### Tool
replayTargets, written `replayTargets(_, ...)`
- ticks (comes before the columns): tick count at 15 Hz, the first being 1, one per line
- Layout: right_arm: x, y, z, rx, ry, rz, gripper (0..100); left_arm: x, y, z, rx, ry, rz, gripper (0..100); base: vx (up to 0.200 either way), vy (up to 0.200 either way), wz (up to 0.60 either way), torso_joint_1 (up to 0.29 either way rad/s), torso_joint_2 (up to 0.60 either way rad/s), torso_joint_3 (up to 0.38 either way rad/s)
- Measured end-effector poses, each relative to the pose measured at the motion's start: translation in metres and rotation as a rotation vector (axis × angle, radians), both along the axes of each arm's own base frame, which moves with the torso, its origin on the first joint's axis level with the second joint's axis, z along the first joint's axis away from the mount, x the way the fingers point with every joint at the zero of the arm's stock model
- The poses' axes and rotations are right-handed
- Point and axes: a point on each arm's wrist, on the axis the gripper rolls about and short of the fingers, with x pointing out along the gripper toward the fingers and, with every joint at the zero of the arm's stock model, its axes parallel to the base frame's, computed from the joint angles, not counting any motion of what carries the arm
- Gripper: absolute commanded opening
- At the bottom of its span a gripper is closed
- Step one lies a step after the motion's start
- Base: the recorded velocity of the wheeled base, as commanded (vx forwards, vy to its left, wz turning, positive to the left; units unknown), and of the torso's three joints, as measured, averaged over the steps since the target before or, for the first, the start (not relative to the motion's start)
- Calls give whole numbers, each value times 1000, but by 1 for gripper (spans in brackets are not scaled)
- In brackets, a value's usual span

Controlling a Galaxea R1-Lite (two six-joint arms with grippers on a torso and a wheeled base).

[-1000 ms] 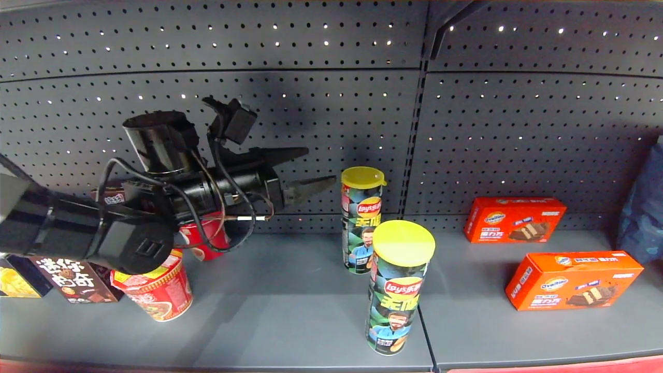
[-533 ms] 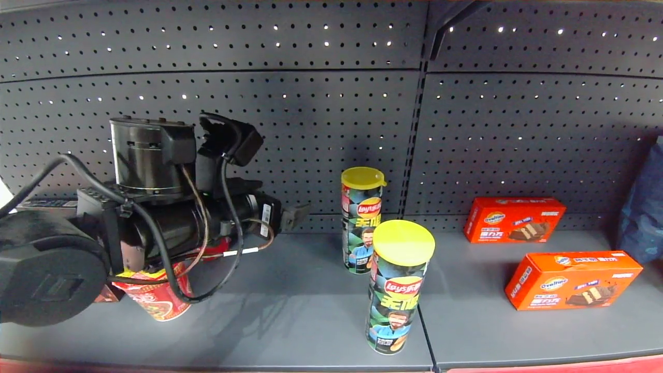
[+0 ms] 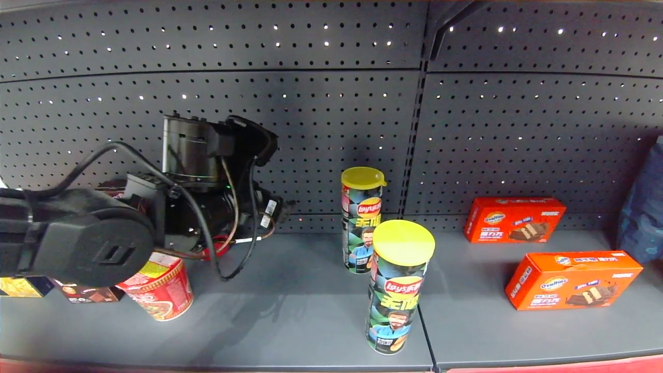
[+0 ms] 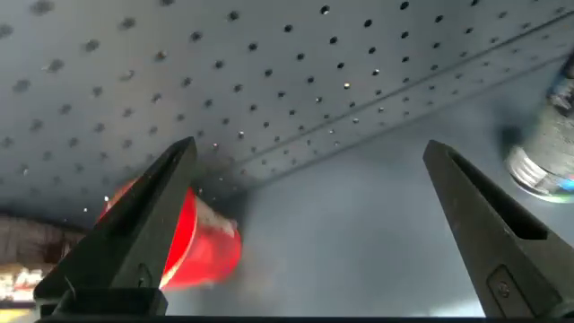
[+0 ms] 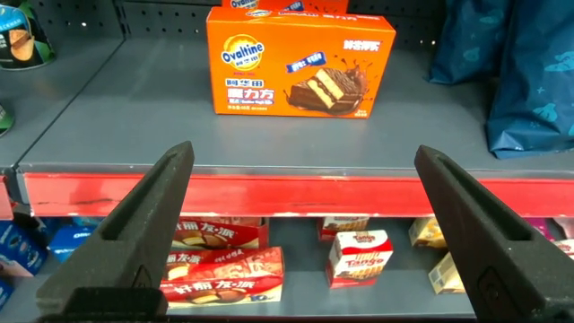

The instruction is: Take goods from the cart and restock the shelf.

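My left gripper (image 4: 309, 152) is open and holds nothing. It hovers over the grey shelf (image 3: 290, 311) and points at the pegboard back. A red noodle cup (image 4: 202, 247) stands just past one finger, by the back wall; in the head view this cup (image 3: 215, 247) peeks out under the left gripper (image 3: 286, 206). Another noodle cup (image 3: 160, 290) stands nearer the front edge. Two yellow-lidded chip cans (image 3: 362, 217) (image 3: 401, 285) stand to the right of the arm. My right gripper (image 5: 305, 154) is open and empty, in front of an orange box (image 5: 300, 63).
Two orange boxes (image 3: 513, 217) (image 3: 572, 280) lie on the right shelf section, with a blue bag (image 3: 645, 207) at the far right. Small boxes (image 3: 85, 292) sit at the far left. Below the red shelf lip (image 5: 296, 193), a lower shelf holds several packets (image 5: 224, 260).
The left arm has swung and moved a little lower and to the right, with its fingers now pointing at the back wall. The goods have not moved.
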Motion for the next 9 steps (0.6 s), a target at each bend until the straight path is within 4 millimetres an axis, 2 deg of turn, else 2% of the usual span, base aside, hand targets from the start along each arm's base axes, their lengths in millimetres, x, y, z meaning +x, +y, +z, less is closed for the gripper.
replayTargets(3,0,0,0,-10,0,-3,100,12,-22,-20,22,34,-34,100,0,0,0,0,0,0)
replayTargets(6,0,0,0,-21,1,-3,100,12,-46,-40,1,79,-70,100,0,0,0,0,0,0)
replayTargets(9,0,0,0,-23,1,-3,100,16,-56,-56,12,94,-84,100,0,0,0,0,0,0)
